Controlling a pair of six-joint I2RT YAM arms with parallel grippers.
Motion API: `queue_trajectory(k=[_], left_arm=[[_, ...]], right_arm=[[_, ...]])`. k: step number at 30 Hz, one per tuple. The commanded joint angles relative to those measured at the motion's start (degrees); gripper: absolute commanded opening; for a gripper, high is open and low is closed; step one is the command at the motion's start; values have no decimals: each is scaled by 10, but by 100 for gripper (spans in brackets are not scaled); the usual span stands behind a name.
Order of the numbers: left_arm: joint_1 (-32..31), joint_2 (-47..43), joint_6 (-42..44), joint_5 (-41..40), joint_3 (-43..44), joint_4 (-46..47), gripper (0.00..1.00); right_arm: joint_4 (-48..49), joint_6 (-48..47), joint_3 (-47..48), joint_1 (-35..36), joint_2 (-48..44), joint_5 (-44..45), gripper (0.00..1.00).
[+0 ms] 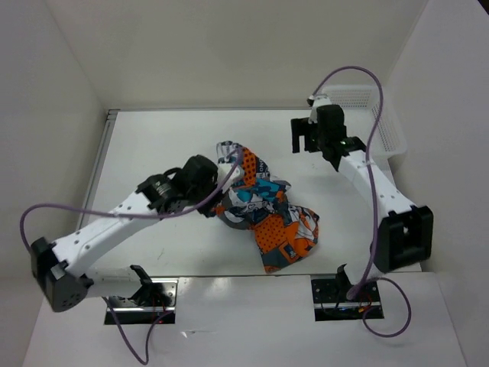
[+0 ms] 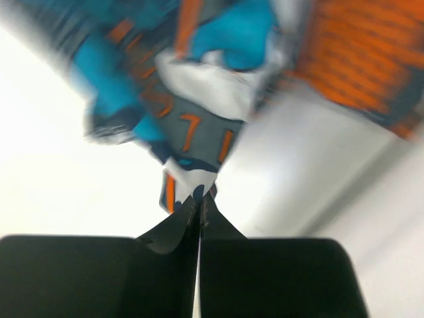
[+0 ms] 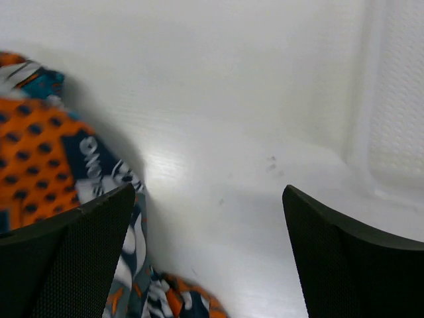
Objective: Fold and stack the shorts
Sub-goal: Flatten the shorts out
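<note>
The shorts (image 1: pixel 263 214) sit in a crumpled heap around the middle of the desk (image 1: pixel 153 153), not folded at all. The orange dotted part lies toward the near edge and the blue, grey and white print bunches up toward the back.

The left hand (image 1: pixel 210 202) is at the left edge of the heap. In the left wrist view its fingers (image 2: pixel 172 232) are pressed together, with a corner of the grey-and-orange fabric pinched right at the tips, so it's clamped on the shorts. That view is pretty blurry, and I can't tell how much cloth is actually in the grip.

The right hand (image 1: pixel 309 138) is up over the back right of the desk, well apart from the heap and near the white mesh basket (image 1: pixel 382 115) by the right wall. Its wrist view shows both fingers (image 3: pixel 86 245) spread wide with mostly bare desk between them, the shorts off to the left and the basket wall off to the right.
</note>
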Motion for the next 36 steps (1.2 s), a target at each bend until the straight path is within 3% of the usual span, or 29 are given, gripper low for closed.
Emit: queue_trajectory(k=[1,5,10,18,22,27,30,31,33,36], left_arm=[[-57,-36,2,22,-57,-42,0],[-57,-54,2,59,-82,-22,0],[-50,-54,2,118,-100,-11,0],[-18,-69,2,162,-106,7,0],[-6,-90,2,168,-121,12,0],[5,-101,2,168,-133,17,0],[11,-112,2,163,-138,17,0],[17,-113,2,163,-138,17,0],[24,-118,2,163,-138,23,0],[64,-118,2,118,-131,46,0]], right_arm=[[73,-30,87,57,83,0,97],[46,4,288,90,279,-16,97],[39,-19,450,156,421,-39,98],[34,-61,475,237,513,-60,100],[27,-68,420,251,508,-68,100],[27,-63,342,270,497,-45,69],[39,-56,309,270,490,0,40],[47,-56,308,270,483,30,19],[57,-56,307,270,476,56,3],[64,-49,368,270,471,77,0]])
